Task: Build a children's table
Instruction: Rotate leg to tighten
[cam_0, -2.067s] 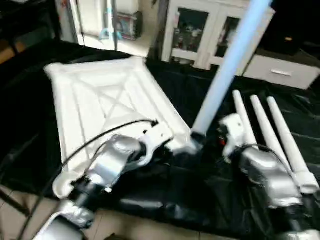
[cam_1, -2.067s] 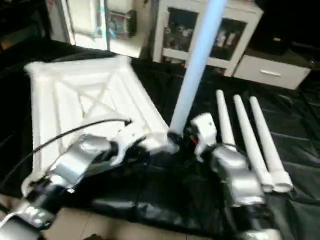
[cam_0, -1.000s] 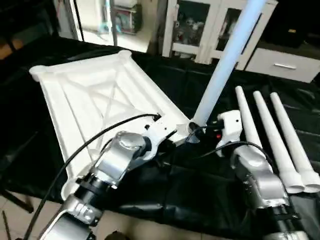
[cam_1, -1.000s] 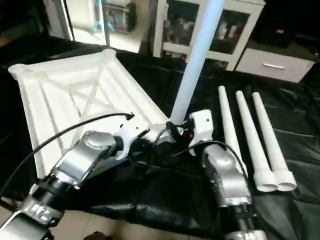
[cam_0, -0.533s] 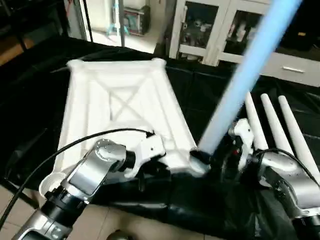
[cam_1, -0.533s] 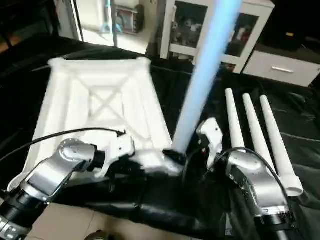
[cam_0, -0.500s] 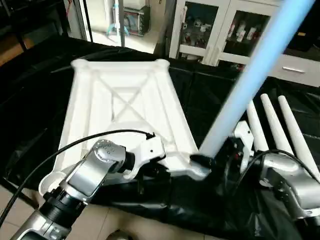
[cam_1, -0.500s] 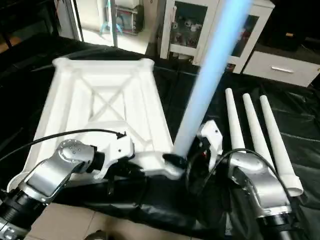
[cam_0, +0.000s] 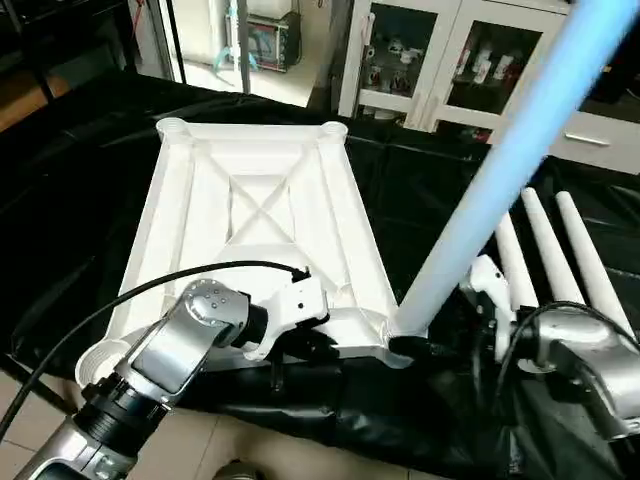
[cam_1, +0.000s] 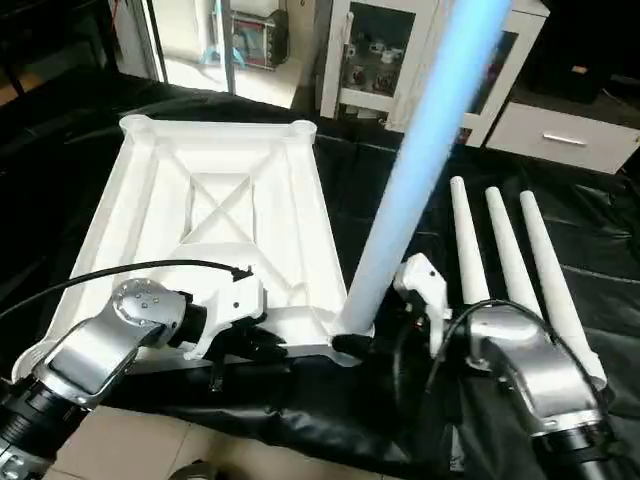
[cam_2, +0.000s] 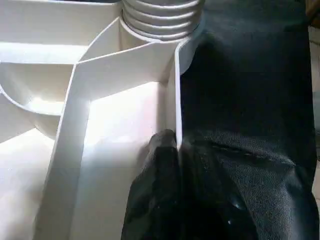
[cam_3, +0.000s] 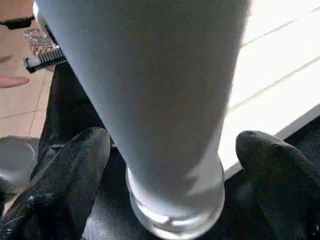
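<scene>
First leg going into the near corner socket.

The top (cam_0: 262, 235) lies ribs-up on the black-draped desk (cam_0: 420, 190); one leg (cam_1: 400, 205) stands tilted in its near right socket. My left pincer (cam_2: 167, 165) is clenched on the top's rim; my right pincer (cam_3: 165, 170) is released around the leg. Next, I judge: straighten and seat it. Three legs (cam_1: 505, 255) lie beside.

Both forearms are rounded silver shells with black joint rings near the elbows. A white bracket caps each wrist, and a thin black cable loops over the left forearm. The left tool (cam_2: 167, 165) and right tool (cam_3: 170, 170) have matte black, blunt rounded fingers (cam_3: 75, 165)
</scene>
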